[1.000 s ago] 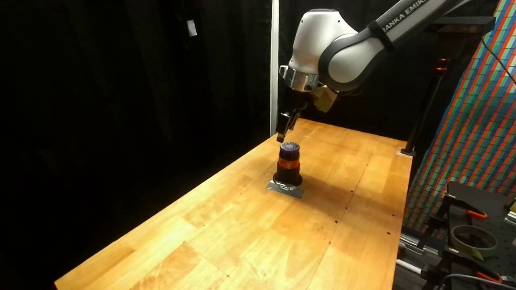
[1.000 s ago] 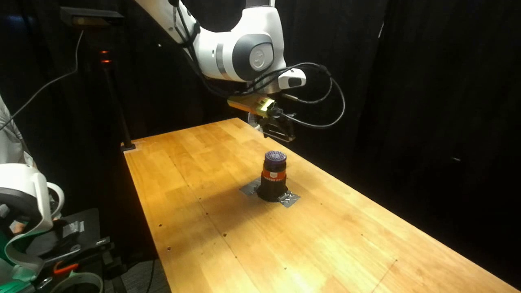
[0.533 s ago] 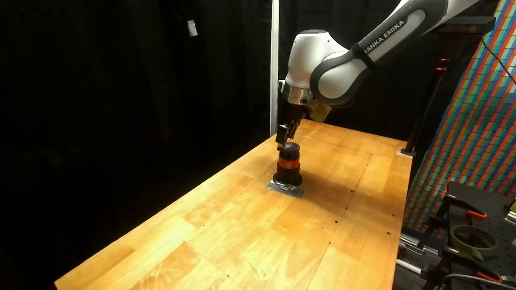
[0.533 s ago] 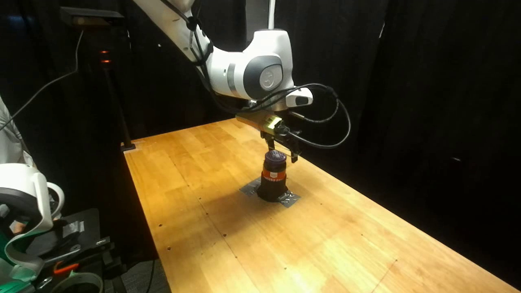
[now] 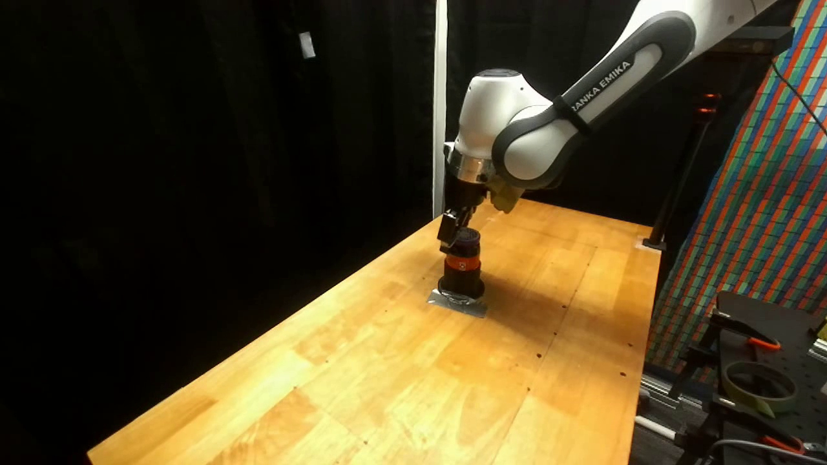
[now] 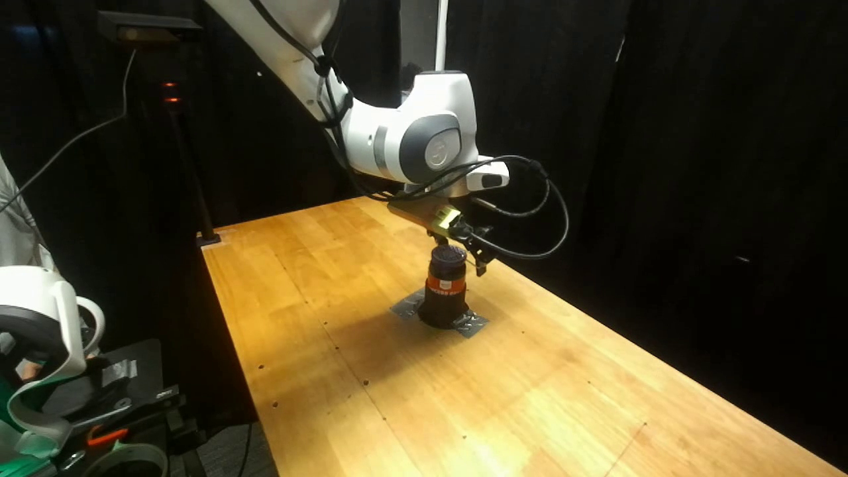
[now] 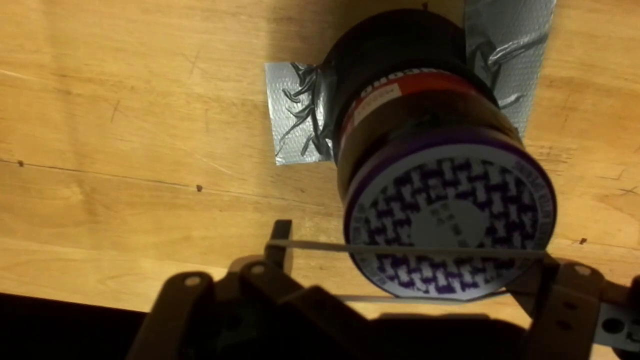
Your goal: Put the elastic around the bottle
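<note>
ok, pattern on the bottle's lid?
Lid: purple basketweave on a whitish ground; clearest in the wrist view.

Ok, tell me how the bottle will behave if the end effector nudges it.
The bottle probably won't slide: silver tape holds the black base around it to the table. It should resist tipping, as that base flares at the bottom. A hard push might rock it, since it stands taller than wide.
</note>
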